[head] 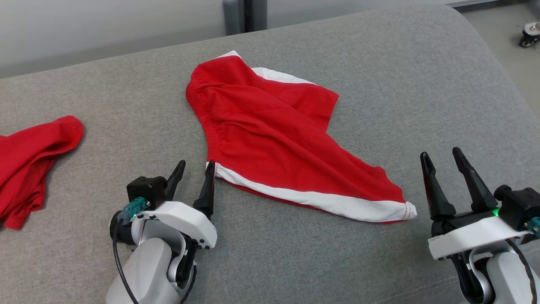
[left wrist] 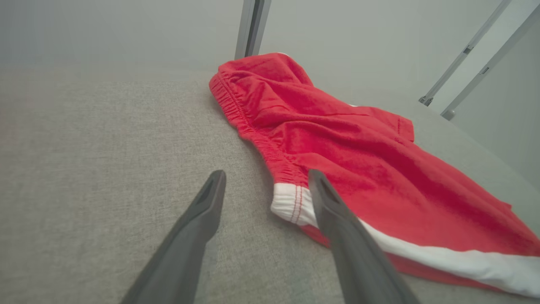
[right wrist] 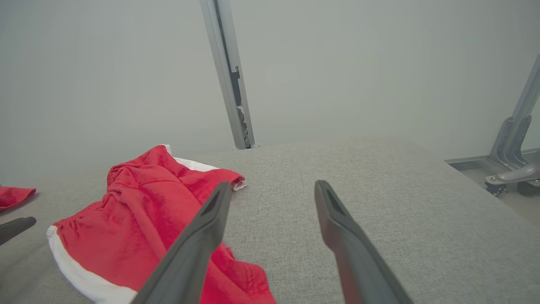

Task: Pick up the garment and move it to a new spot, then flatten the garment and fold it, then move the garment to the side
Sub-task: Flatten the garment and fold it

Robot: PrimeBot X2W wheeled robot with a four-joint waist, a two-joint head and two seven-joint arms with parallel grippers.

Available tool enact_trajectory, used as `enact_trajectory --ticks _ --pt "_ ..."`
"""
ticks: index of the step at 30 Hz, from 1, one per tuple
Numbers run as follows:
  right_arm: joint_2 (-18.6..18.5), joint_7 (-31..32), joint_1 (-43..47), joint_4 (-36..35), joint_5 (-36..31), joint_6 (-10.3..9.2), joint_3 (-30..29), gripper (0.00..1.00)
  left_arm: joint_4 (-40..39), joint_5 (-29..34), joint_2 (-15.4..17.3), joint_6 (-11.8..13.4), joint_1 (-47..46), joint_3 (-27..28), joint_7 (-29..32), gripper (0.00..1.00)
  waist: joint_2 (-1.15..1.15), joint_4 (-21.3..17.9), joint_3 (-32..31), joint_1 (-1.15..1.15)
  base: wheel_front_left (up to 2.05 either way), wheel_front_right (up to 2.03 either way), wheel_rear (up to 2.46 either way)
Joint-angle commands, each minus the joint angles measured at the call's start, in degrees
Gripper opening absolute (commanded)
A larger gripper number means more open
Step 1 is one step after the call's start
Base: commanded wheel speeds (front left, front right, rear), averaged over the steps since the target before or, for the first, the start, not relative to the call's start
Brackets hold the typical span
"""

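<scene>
Left gripper (head: 196,165) hovers above the grey cushion (head: 400,76) at about 7 o'clock in the head view, its jaws spread wide and holding nothing. Its inner finger (left wrist: 337,219) is right over the white-hemmed corner (left wrist: 291,202) of the garment, not touching it. Right gripper (head: 441,154) is at 4 o'clock, jaws also wide apart and empty, just beside the garment's other white-trimmed tip but apart from it.

The garment (head: 270,131) – red with white bands – lies rumpled in the middle of the cushion, at 1 o'clock from the left gripper and 10 o'clock from the right, its gathered waistband along the left edge. A second red cloth (head: 29,156) lies at 9 o'clock, well apart – a caster wheel (head: 529,36) stands on the floor at 2 o'clock
</scene>
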Motion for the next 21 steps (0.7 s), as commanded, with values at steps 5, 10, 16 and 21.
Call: enact_trajectory --ticks 5,10,16,21 --pt "0.8 -0.4 0.6 -0.5 -0.7 -0.02 -0.7 1.00 4.4 -2.6 0.3 -0.3 -3.9 -1.5 0.5 1.00 0.00 -1.6 0.8 0.00 0.00 0.00 0.00" --pt "1.4 -0.4 0.8 -0.8 -1.2 -0.02 -1.2 1.00 8.1 -4.3 0.3 -0.6 -6.1 -3.5 1.5 0.31 0.00 -2.0 0.8 0.00 0.00 0.00 0.00" --pt "1.7 -0.4 1.2 -0.7 -1.8 -0.02 -1.7 1.00 10.9 -5.0 0.3 1.2 -7.5 -2.8 0.0 0.00 0.00 -0.9 0.4 0.00 0.00 0.00 0.00" --pt "1.4 -0.4 1.5 -0.2 -2.3 -0.02 -2.3 1.00 12.1 -5.0 1.1 1.3 -7.3 -1.7 -1.0 0.00 0.00 1.7 -0.7 0.00 0.00 0.00 0.00"
